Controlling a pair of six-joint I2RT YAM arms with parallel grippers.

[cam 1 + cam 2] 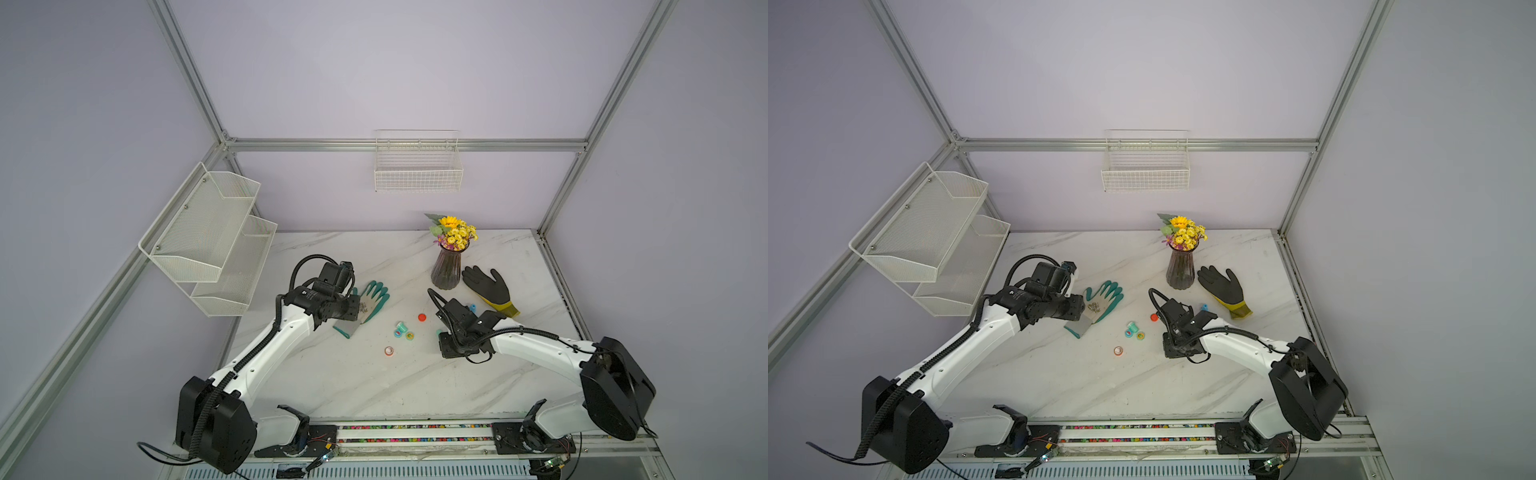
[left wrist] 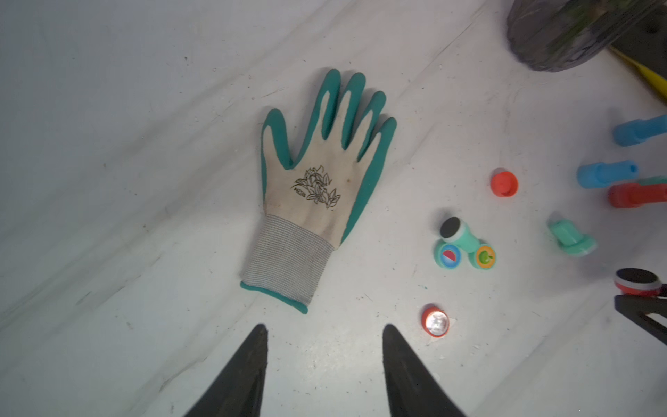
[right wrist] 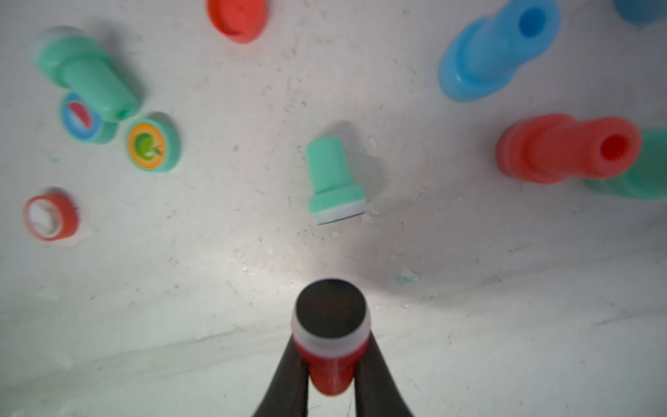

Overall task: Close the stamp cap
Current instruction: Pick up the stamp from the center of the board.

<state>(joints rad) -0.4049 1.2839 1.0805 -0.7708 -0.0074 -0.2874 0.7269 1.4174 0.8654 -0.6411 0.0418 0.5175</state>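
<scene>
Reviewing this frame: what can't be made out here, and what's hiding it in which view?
Held red stamp: hidden in both top views beneath the right arm's wrist.
Its handle end: right wrist view, buried between the jaws.
Green piece: right wrist view, cut by the frame edge, behind a lying red stamp.
Red cap's picture: washed out by glare in both wrist views.

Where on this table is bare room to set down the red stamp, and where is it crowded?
Bare: the wide near strip between the shiny red cap and the front rail; also the far corner behind the teal glove. Crowded: between that glove, the vase and the right pincer.
</scene>
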